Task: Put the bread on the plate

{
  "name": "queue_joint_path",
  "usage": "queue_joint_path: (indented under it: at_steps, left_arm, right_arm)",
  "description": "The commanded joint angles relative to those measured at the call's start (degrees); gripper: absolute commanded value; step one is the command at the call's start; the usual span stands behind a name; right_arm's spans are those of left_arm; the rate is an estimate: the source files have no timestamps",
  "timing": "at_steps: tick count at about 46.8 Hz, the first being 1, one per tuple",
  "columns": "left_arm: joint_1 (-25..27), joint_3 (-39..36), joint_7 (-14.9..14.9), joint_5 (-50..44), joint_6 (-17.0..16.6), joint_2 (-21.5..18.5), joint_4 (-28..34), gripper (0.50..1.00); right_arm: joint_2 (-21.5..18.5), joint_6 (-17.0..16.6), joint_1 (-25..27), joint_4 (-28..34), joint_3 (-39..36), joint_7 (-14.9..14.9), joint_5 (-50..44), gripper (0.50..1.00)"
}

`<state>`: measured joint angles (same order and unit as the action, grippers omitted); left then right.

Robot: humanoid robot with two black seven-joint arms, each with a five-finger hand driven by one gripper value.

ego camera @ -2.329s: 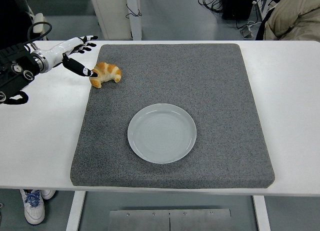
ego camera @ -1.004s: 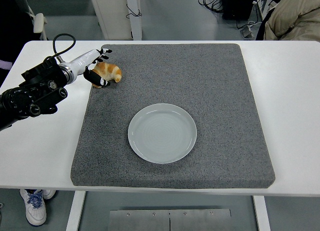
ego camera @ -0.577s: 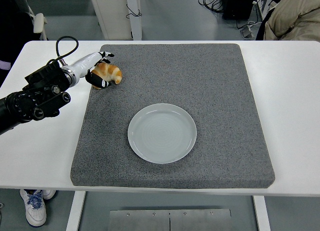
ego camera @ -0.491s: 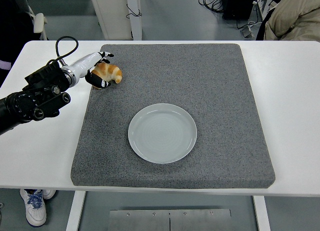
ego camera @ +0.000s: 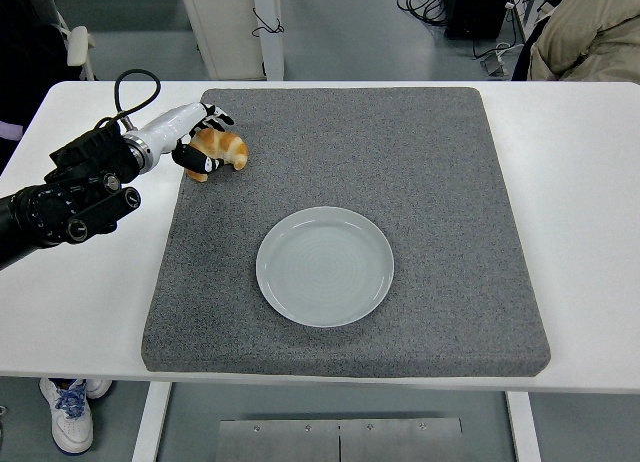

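Note:
A golden croissant (ego camera: 224,151) lies near the far left corner of the grey mat (ego camera: 430,162). My left hand (ego camera: 201,139) reaches in from the left and its fingers are curled around the croissant's left end, thumb below and fingers over the top. The croissant seems to rest on the mat or just above it; I cannot tell which. An empty pale plate (ego camera: 324,266) sits in the middle of the mat, well to the right and nearer than the bread. My right hand is out of sight.
The mat covers most of the white table (ego camera: 590,212). A person in a beige garment (ego camera: 590,27) shows at the top right corner. A black cable (ego camera: 130,82) loops above my left forearm.
My left hand came in from the left, turned, and closed its fingers on the croissant. In the last half second the bread shifted slightly to the right.

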<state>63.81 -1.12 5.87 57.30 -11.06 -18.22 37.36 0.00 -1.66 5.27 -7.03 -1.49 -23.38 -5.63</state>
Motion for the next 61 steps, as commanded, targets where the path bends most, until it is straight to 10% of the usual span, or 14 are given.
queue_joint_path:
  at_steps: [1, 8, 61]
  left_arm:
    - [0.0, 0.1, 0.1, 0.0, 0.1, -0.1, 0.1, 0.602]
    - [0.1, 0.2, 0.0, -0.2, 0.1, -0.1, 0.0, 0.5]
    - [15.8, 0.9, 4.3, -4.7, 9.0, -8.2, 0.1, 0.5]
  right_arm:
    - [0.0, 0.0, 0.0, 0.0, 0.0, 0.0, 0.0, 1.0]
    - [0.0, 0.0, 0.0, 0.0, 0.0, 0.0, 0.0, 1.0]
    - [0.0, 0.0, 0.0, 0.0, 0.1, 0.0, 0.0, 1.0]
